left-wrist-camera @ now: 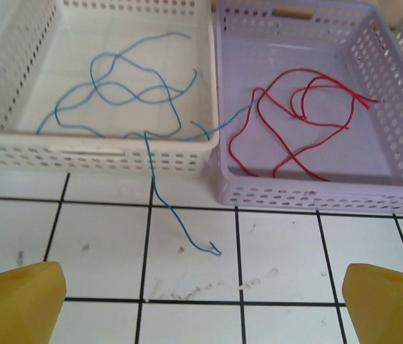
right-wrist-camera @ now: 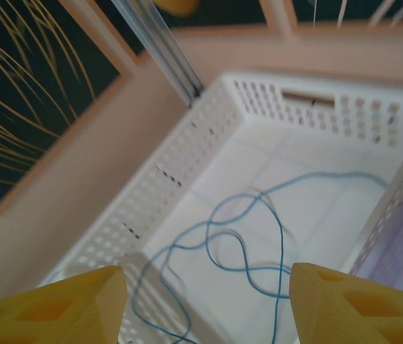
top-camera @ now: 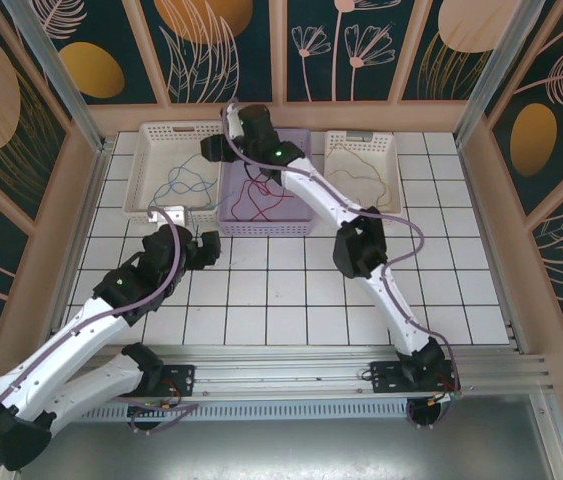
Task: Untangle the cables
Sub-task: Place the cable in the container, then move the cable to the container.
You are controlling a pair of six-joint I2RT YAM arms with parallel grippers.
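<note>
Jaws first. Your left jaws stood wide apart, yellow fingers (left-wrist-camera: 22, 301) high over the desk (left-wrist-camera: 273, 244), nothing between them. Your right jaws were likewise apart and empty, fingers (right-wrist-camera: 58, 308) hanging above the left white basket (right-wrist-camera: 187, 158).

Blue cable (left-wrist-camera: 126, 93): mostly inside that basket in loose loops, its long run going side to side across the floor. One tail climbed the near wall and dropped onto the desk, pointing back toward your left jaws, its tip hooked. Another stretch crossed the rim into the lilac basket (left-wrist-camera: 401, 136); whether it touched the red one there could not be told.

Red cable (left-wrist-camera: 301, 115): in the lilac basket, looped over itself, free ends aimed at the right wall.

Tan cable (top-camera: 356, 160): alone in the right white basket (top-camera: 363, 134).

Handling, as judged: thin, light, limp wire that held no shape; likely slick, and apt to snag in the basket holes. You would best pinch the blue tail on the desk, just above the hook, where it lay single and flat.
</note>
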